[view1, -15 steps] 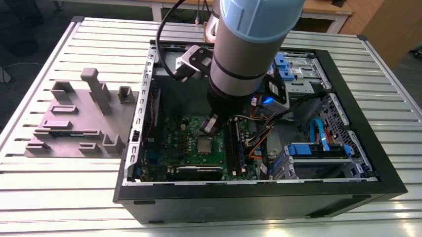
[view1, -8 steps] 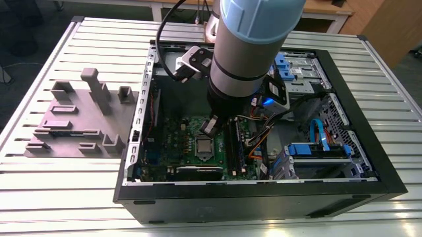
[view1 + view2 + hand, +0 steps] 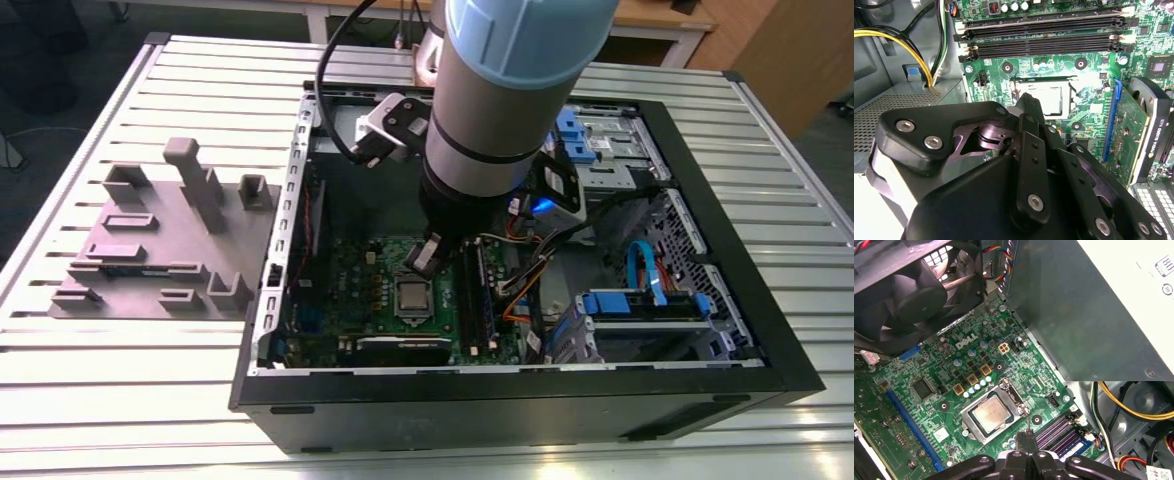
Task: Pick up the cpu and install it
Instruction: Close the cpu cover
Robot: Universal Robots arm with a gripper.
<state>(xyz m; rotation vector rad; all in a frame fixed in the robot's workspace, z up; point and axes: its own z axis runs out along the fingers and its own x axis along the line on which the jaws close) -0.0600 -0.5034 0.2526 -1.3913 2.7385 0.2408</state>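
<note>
The claw (image 3: 1026, 440) hangs inside the open computer case (image 3: 747, 370), just above the green motherboard (image 3: 939, 385). Its fingers look drawn together at a narrow tip with nothing between them, though the tips are partly hidden by the claw's own body in both wrist views.

The cpu (image 3: 992, 415) sits flat in its socket (image 3: 971, 432) on the motherboard, just ahead of the fingertips and slightly below them. The silver frame around it appears raised or unlatched, but I cannot tell for sure.

Risks from here, as I judge them:
- If the chip is only resting and not fully seated, a nudge from the fingertips could shift it and bend the socket's contacts.
- The tip is close to the frame's edge; a small sideways drift could catch the metal and lever it.
- The memory slots (image 3: 1044, 42) lie just beyond the socket, and the yellow cables (image 3: 899, 40) run off to one side of the claw; a wide swing of the arm could snag them.
- The big fan (image 3: 914, 290) looms near the wrist, so lifting carelessly could strike it.
</note>
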